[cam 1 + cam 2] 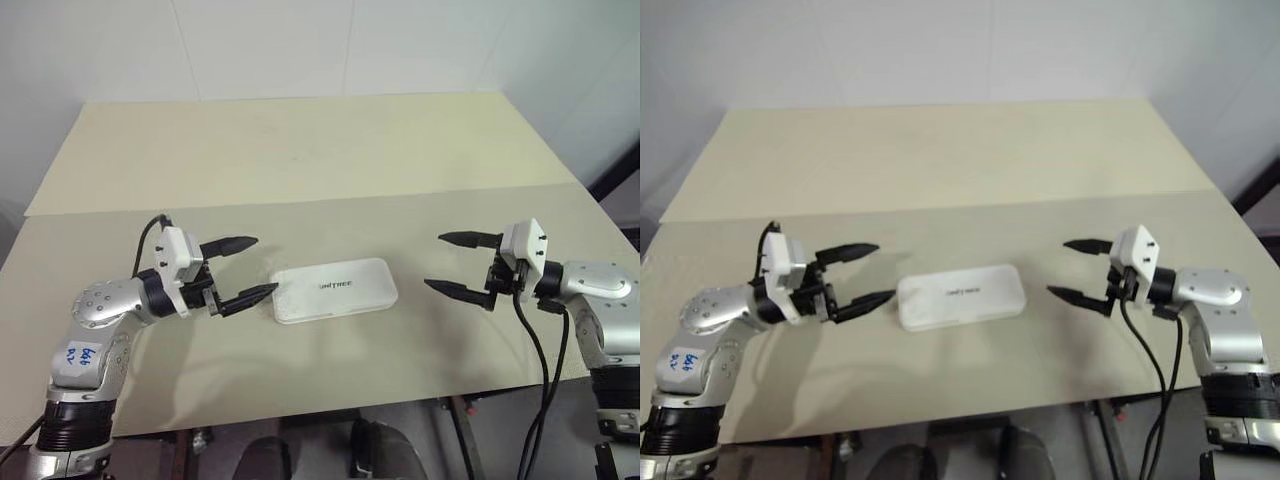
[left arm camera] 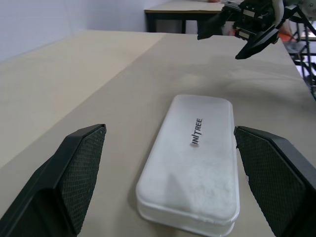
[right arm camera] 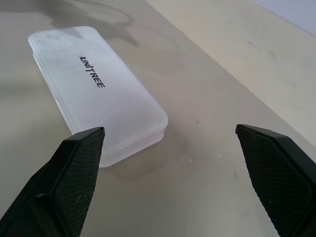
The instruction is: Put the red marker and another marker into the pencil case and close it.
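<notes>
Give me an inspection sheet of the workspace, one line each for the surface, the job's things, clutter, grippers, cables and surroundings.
Surface: beige table with a seam running across it.
Job's things: white pencil case lies flat with its lid shut, lettering up, between the two grippers; markers: nothing seen.
Clutter: nothing seen.
Grippers: left gripper open, close beside the case's end, holding nothing; right gripper open, well apart from the case, holding nothing.
Cables: a black cable hangs from the right wrist past the table's edge; another black cable loops at the left wrist.
Surroundings: pale wall behind the table; a second table farther off in the left wrist view.
</notes>
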